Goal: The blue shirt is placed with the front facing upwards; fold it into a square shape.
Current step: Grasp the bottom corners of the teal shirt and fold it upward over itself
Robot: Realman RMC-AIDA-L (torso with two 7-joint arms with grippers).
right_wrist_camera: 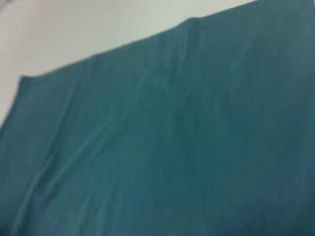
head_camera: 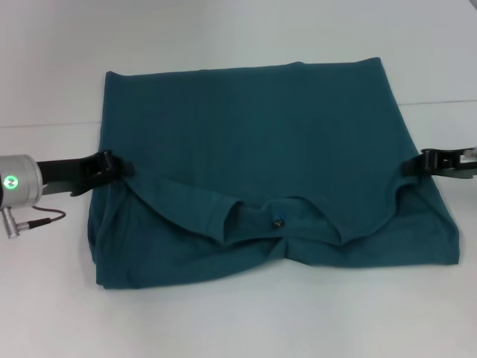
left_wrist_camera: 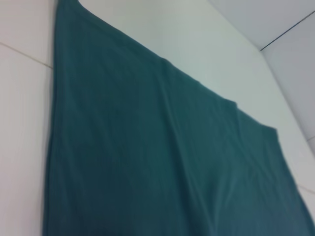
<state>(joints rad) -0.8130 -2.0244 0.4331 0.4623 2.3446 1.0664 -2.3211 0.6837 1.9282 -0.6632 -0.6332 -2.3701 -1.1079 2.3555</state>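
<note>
The blue shirt point(head_camera: 253, 127) lies flat on the white table, with one layer folded over another. Its round neck and small dark label point(head_camera: 279, 221) sit near the front edge. No white lettering shows. My left gripper point(head_camera: 123, 167) is at the shirt's left edge, shut on the upper layer's corner. My right gripper point(head_camera: 412, 165) is at the right edge, shut on the other corner. The upper layer's edge sags from both grippers down to the neck. The left wrist view shows only shirt cloth point(left_wrist_camera: 147, 162) over the table, and so does the right wrist view point(right_wrist_camera: 187, 147). Neither shows fingers.
The white table point(head_camera: 223, 321) runs all round the shirt. A seam line in the tabletop point(head_camera: 52, 123) crosses behind the shirt on both sides. My left arm's silver wrist with a green light point(head_camera: 15, 181) and a thin cable lies over the table at the left.
</note>
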